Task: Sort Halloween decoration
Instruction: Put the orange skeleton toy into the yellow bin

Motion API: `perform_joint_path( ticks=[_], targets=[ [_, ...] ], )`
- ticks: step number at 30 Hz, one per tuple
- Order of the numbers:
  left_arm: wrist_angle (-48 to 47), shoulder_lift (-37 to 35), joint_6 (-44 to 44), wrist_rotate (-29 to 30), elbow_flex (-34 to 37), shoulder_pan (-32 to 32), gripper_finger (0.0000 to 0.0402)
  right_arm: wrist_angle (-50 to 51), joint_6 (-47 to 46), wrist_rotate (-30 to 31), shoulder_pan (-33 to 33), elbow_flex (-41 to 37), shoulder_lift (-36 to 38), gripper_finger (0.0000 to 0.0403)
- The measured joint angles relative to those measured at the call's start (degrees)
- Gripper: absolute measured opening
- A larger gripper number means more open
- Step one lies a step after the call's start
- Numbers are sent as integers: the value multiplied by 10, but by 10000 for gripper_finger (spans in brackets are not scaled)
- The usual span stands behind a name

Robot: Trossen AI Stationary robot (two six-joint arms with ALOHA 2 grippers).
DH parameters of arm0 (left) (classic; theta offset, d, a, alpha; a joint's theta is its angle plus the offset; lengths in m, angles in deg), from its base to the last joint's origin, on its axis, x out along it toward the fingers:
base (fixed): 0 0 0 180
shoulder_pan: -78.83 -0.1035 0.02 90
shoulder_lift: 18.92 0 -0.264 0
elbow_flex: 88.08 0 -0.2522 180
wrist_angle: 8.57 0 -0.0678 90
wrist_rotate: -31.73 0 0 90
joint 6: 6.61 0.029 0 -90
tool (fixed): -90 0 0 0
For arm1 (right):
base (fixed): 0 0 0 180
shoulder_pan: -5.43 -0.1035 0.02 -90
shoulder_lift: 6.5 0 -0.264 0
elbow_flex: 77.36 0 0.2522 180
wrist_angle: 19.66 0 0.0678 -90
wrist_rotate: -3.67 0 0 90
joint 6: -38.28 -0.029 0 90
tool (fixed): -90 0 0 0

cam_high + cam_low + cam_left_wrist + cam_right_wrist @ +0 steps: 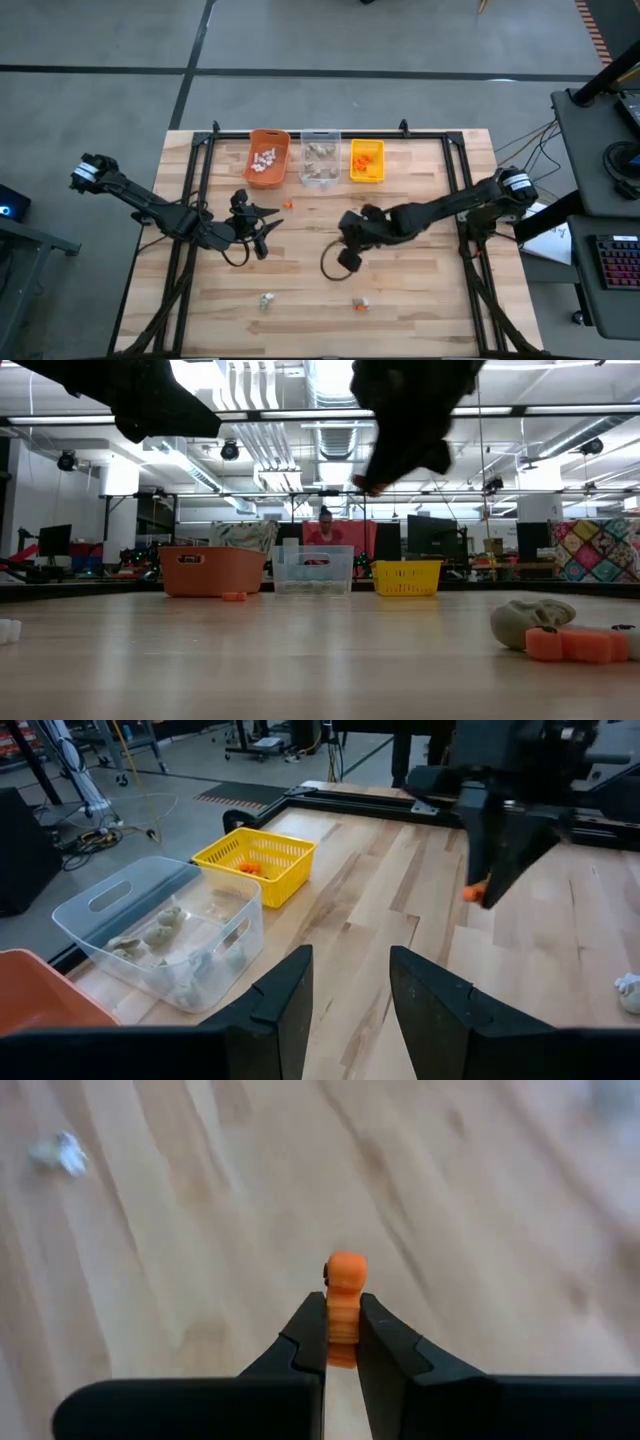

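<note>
From overhead the trinkets in the orange bin (268, 158), the clear bin (320, 158) and the yellow bin (367, 161) are too small to tell apart in shape, and so are the two loose bits (265, 300) near the front edge of the surface (420, 300). Seen level across the surface, both arms are cut off at the top and read only as dark masses, with the grey-tan piece (530, 622) half hidden behind an orange one (575, 644). Past the right gripper (342, 1330), a pale trinket (60, 1150) is just a blur.

A robotics lab or workshop: exposed ceiling ducts (290, 390) and strip lights, monitors (430, 538) on far benches, a concrete floor (330, 40), cables (110, 825) by the wooden table (420, 300).
</note>
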Motion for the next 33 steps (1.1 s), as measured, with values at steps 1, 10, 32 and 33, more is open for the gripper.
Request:
perform_joint_path(
  ticks=[1, 10, 32, 33],
  targets=[
    [0, 0, 0, 1, 0, 0, 118, -24, 30, 1, 7, 0, -1, 24],
    [6, 0, 11, 27, 0, -1, 118, -267, 299, 17, 62, -22, -2, 24],
    [6, 0, 11, 30, 0, -8, 118, -638, 417, -69, 279, -214, 0, 24],
    [5, 0, 11, 30, 0, -8, 118, -626, 405, -67, 295, -214, -1, 24]
  ],
)
